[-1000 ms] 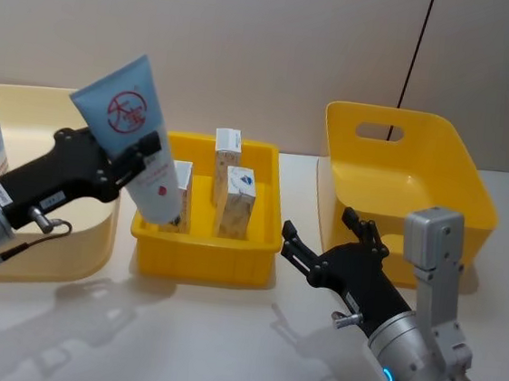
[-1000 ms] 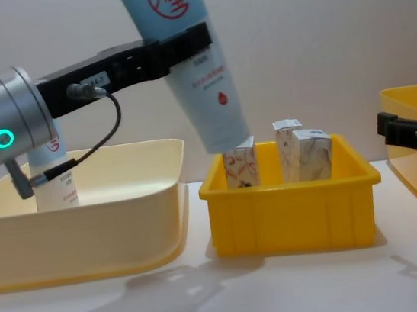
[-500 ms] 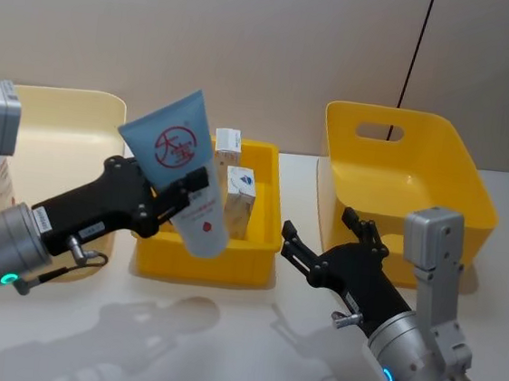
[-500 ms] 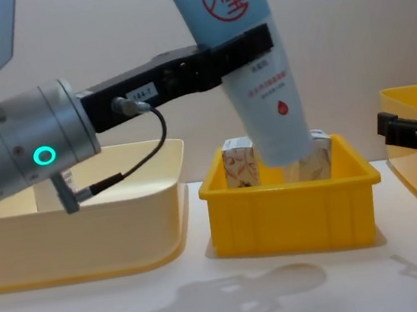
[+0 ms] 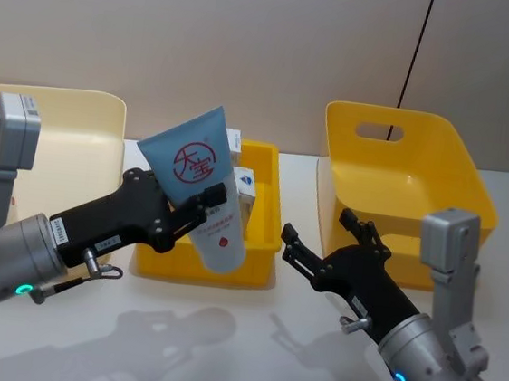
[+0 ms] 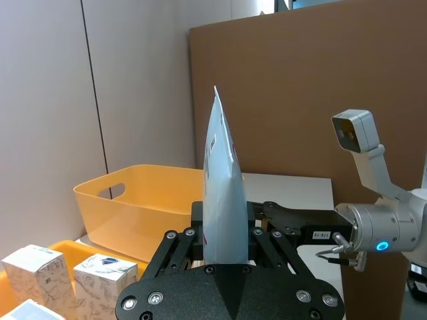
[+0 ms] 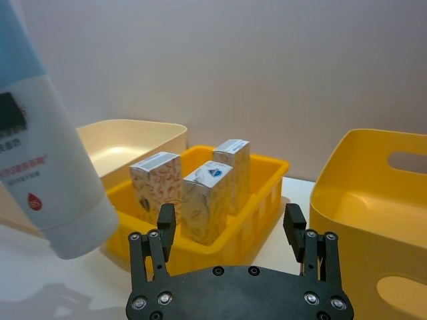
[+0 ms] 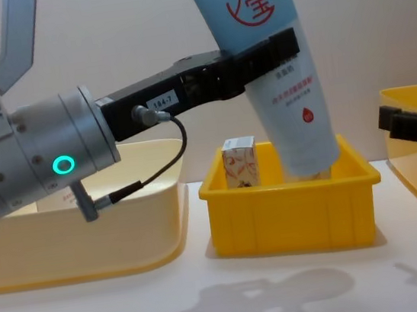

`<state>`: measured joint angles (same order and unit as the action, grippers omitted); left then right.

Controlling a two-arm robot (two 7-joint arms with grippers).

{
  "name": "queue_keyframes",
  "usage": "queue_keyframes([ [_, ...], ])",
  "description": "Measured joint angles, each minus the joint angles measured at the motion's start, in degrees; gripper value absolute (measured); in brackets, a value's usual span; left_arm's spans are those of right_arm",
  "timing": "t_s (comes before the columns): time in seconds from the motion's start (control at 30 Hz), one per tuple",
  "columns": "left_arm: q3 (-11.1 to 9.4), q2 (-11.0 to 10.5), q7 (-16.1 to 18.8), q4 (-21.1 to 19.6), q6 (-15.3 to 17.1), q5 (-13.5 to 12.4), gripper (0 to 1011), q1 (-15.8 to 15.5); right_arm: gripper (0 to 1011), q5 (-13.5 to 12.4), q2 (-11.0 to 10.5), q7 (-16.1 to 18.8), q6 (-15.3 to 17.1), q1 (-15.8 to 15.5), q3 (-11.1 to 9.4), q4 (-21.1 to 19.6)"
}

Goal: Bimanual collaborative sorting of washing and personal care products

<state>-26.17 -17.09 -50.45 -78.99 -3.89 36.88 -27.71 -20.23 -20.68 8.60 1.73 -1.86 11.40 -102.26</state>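
Left gripper (image 5: 189, 209) holds a light-blue squeeze tube (image 5: 196, 160) above the small yellow tray (image 5: 270, 167).
It is clenched around the tilted tube, cap end down, over the marbled cartons (image 7: 207, 198) in the tray near the desk's (image 5: 219, 351) back edge. The right gripper (image 5: 321, 234), fingers spread and empty, hovers beside the tray's front right corner.
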Motion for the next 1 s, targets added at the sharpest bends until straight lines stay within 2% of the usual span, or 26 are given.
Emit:
queue_keyframes([
  [0.4,-0.50,0.20,-0.54,0.25,-0.33,0.05,292,-0.07,1002,-8.51,-3.85,8.91,1.98,-1.89,-3.31,-2.19],
  [0.47,-0.53,0.22,-0.58,0.27,-0.35,0.05,292,-0.08,1002,-11.01,-5.20,11.57,2.75,-2.34,-4.26,-2.78],
  [0.6,-0.61,0.25,-0.66,0.30,-0.39,0.05,292,-0.10,1002,-13.40,-6.59,14.26,3.64,-2.67,-5.09,-3.24],
  [0.67,-0.63,0.26,-0.69,0.31,-0.40,0.05,292,-0.11,1002,-15.48,-7.96,16.74,4.49,-2.77,-5.80,-3.58],
  [0.87,-0.69,0.29,-0.75,0.35,-0.43,0.05,292,-0.12,1002,-19.14,-10.37,21.65,6.24,-1.95,-6.33,-3.68],
  [1.0,-0.71,0.30,-0.78,0.37,-0.45,0.05,292,-0.11,1002,-20.24,-11.18,23.58,6.95,-0.79,-6.06,-3.26],
])
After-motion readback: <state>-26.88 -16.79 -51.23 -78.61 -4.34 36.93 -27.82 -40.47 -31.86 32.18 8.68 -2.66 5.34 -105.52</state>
